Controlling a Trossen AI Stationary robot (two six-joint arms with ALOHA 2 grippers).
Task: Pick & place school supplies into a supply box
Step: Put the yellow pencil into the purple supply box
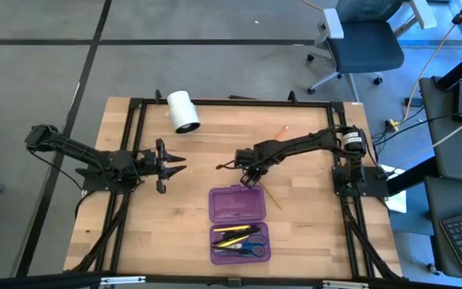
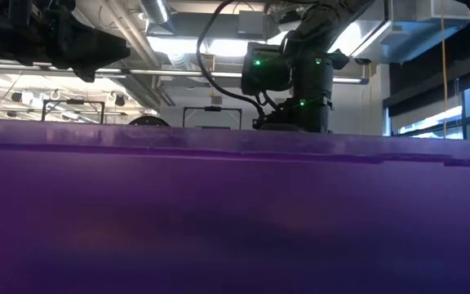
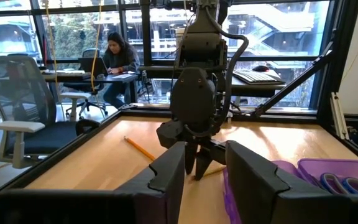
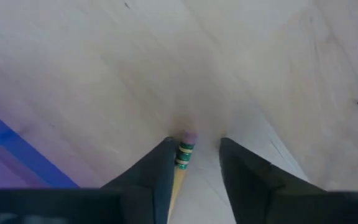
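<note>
The purple supply box (image 1: 239,223) lies open near the table's near edge. Its near half (image 1: 240,242) holds several pens, pencils and blue-handled scissors (image 3: 340,184). A yellow pencil (image 1: 269,196) lies flat on the wood just right of the box lid. My right gripper (image 1: 247,178) points down over the pencil's eraser end (image 4: 188,136), open, one finger on each side (image 4: 194,144). A second pencil (image 1: 277,131) lies farther back. My left gripper (image 1: 172,166) waits open, level, left of centre (image 3: 201,174). My right gripper comes from above, pointing down, its fingers standing across the yellow pencil at the eraser end (image 4: 185,152). The pencil lies close against one finger (image 4: 160,168), with a gap to the other. Whether that finger touches it, I cannot tell. The pencil lies on the table.
A white cylinder roll (image 1: 184,111) lies near the far edge, left of centre. The box's purple wall (image 2: 235,220) fills most of the low view. A black frame (image 1: 135,104) rims the table. Bare wood lies between the two grippers. A person sits at a desk (image 3: 118,59) beyond the table.
</note>
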